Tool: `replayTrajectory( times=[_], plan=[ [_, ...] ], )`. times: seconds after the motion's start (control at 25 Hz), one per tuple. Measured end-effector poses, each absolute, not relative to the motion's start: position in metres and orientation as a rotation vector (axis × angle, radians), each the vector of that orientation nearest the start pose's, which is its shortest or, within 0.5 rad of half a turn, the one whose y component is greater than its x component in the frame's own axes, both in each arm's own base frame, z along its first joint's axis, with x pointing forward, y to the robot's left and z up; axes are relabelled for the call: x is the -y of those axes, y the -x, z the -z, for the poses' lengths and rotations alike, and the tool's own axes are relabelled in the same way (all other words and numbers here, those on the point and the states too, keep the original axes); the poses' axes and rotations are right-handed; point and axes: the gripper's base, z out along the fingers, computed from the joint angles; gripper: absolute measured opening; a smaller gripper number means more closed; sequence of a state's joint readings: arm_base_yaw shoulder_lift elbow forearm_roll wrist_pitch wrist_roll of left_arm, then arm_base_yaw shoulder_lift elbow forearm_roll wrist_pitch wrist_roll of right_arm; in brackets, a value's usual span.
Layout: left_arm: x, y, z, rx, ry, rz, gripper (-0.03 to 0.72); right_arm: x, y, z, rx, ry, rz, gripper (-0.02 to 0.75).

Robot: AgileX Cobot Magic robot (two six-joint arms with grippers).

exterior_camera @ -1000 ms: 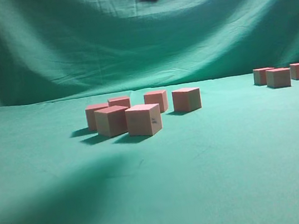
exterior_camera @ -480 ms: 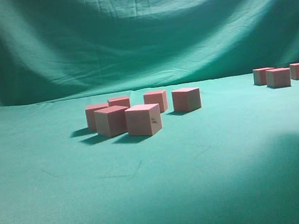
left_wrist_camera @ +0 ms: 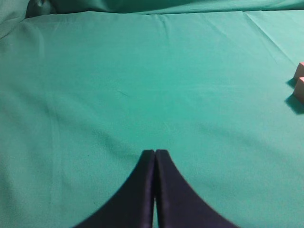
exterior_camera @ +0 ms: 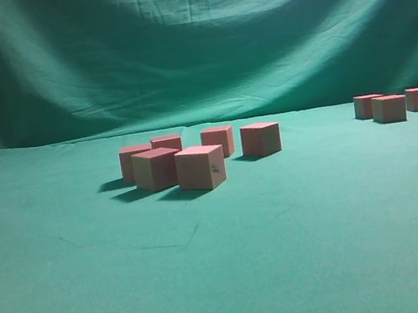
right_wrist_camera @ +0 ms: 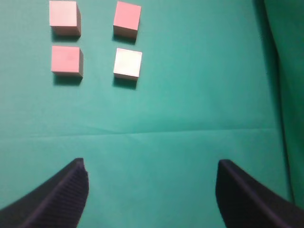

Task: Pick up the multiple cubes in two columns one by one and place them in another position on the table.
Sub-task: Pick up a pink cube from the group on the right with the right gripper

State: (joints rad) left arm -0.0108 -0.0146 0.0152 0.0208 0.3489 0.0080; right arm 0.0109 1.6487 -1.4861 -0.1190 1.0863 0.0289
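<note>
The table, draped in green cloth, runs back to a wrinkled backdrop. On it six cubes cluster left of centre, four more near the right edge; nothing blocks them. Only the right wrist view shows those four from above as two columns, the right gripper spread wide and empty over bare cloth. The left gripper has its fingers pressed together on nothing, two cubes at that view's right edge.

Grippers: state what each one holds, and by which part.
Nothing is held. The left gripper is shut on nothing; the right gripper is open and empty above the cubes.
</note>
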Motion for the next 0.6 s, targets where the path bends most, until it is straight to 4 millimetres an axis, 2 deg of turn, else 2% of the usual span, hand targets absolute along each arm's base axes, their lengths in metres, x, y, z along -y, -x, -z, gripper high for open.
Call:
replayTrajectory(
  times=[0.24, 0.36, 0.6],
  plan=[
    [0.0, -0.053, -0.177, -1.833, -0.03, -0.018, 0.0, -0.004, -0.37, -0.295, -2.731, -0.007, -0.026, 0.544],
    [0.0, -0.053, -0.177, -1.833, -0.03, -0.018, 0.0, -0.017, -0.383, -0.278, -2.718, 0.078, -0.095, 0.544],
    [0.0, -0.053, -0.177, -1.833, -0.03, -0.018, 0.0, -0.046, -0.413, -0.24, -2.737, 0.214, -0.118, 0.544]
  ],
)
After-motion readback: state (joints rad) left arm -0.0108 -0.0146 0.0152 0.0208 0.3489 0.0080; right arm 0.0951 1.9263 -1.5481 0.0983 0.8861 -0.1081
